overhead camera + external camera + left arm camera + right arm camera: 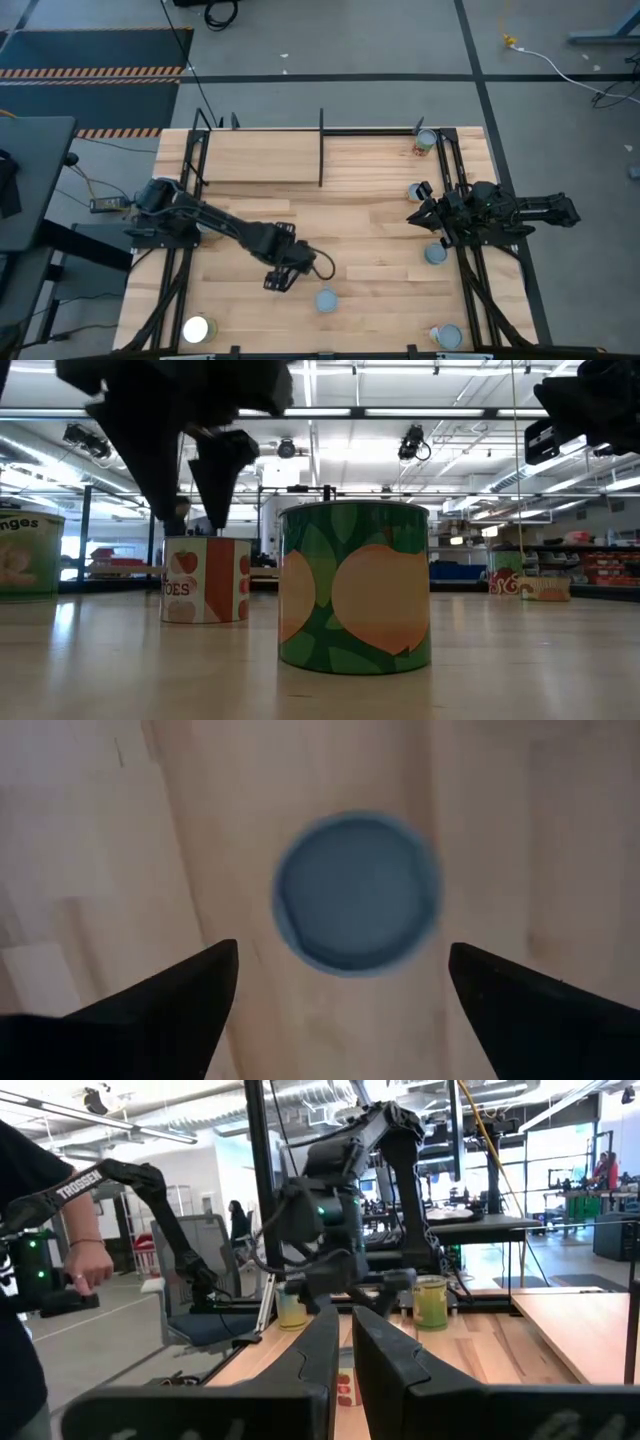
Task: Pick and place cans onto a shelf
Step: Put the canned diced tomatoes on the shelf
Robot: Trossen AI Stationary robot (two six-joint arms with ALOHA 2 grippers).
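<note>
My left gripper [274,281] is open and points down above the table's near middle. A can with a blue-grey lid [357,892] stands upright on the tabletop just beyond its fingertips. This is the can [326,299] with the red and white tomato label. In the low view my left gripper [195,515] hangs above it and touches nothing. My right gripper [413,215] is shut and empty at the right, between two cans [415,191] [435,254]. The shelf [260,158] lies at the far left.
More cans stand at the far right corner [426,141], the near right [447,337] and the near left, where one lid glares white [197,329]. Black rods [321,150] edge the shelf. A person [40,1280] stands beyond the table's left side.
</note>
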